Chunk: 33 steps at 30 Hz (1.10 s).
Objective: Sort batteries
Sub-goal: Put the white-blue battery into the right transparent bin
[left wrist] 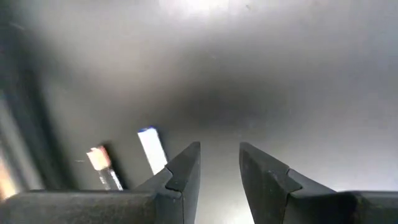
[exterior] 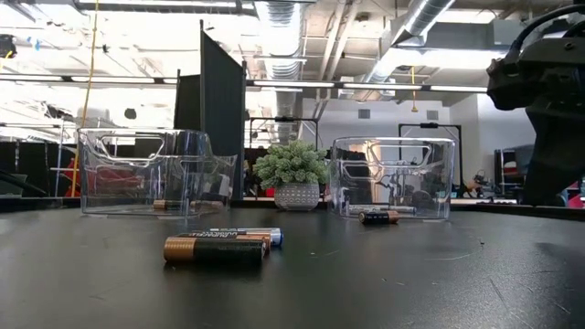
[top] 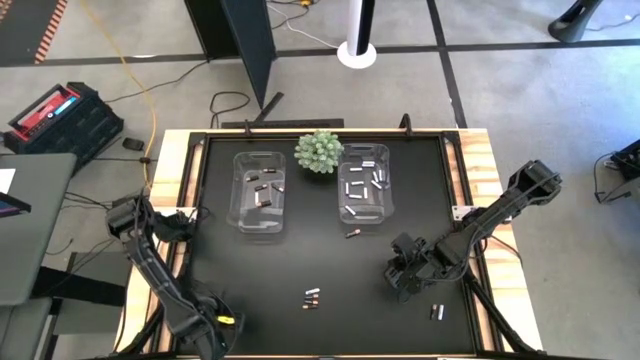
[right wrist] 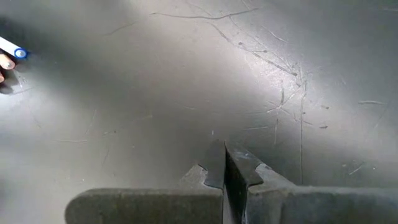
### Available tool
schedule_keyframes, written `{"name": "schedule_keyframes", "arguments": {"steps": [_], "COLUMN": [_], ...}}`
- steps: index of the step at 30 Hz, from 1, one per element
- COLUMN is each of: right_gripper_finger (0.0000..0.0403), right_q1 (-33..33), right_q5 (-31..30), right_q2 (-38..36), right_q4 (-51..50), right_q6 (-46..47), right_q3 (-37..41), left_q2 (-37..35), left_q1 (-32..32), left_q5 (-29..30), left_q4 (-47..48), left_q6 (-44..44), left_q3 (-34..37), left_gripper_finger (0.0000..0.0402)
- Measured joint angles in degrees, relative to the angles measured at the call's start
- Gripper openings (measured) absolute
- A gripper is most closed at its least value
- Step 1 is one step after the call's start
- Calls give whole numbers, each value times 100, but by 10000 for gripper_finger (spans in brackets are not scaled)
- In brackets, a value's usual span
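Observation:
A few batteries (top: 311,297) lie side by side on the black table near its front middle; in the low view (exterior: 219,247) one is dark with a copper end and one pale with a blue end. Another battery (top: 352,234) lies in front of the right bin, and two more (top: 436,312) at the near right. My left gripper (left wrist: 219,155) points down over the near left of the table (top: 212,322), open and holding nothing; two batteries (left wrist: 152,149) lie off to one side of it. My right gripper (right wrist: 224,155) hangs shut over bare table at the right (top: 400,280).
Two clear bins stand at the back: the left bin (top: 260,190) holds dark batteries, the right bin (top: 365,182) pale ones. A green spiky plant (top: 319,150) in a pot stands between them. The black mat (top: 300,250) in the middle has bare room.

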<state>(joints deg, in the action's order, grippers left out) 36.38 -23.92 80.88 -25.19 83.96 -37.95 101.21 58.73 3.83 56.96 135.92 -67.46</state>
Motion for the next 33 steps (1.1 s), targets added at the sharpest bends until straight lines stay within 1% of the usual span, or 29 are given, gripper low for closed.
{"name": "schedule_keyframes", "arguments": {"steps": [3, 9, 13, 19, 25, 33], "right_gripper_finger": [19, 19, 19, 19, 19, 19], "right_q1": [0, 6, 39, 76, 74, 74], "right_q5": [0, 0, 0, 2, 0, 0], "right_q2": [0, 0, 0, 0, 0, 0], "right_q4": [9, 58, 61, 63, 59, 36], "right_q6": [0, 3, 7, 11, 11, -9], "right_q3": [0, 0, 0, 0, 0, 0], "left_q2": [-2, 20, 17, 24, 410, 951], "left_q1": [58, 299, 350, 392, 425, 410], "left_q5": [-57, -589, -729, -769, -1160, -1206], "left_q4": [352, 332, 375, 348, 222, -47], "left_q6": [0, 103, 132, 131, 135, 187], "left_q3": [-148, -50, -50, -52, -59, -76], "left_gripper_finger": [105, 105, 105, 105, 105, 105]}}
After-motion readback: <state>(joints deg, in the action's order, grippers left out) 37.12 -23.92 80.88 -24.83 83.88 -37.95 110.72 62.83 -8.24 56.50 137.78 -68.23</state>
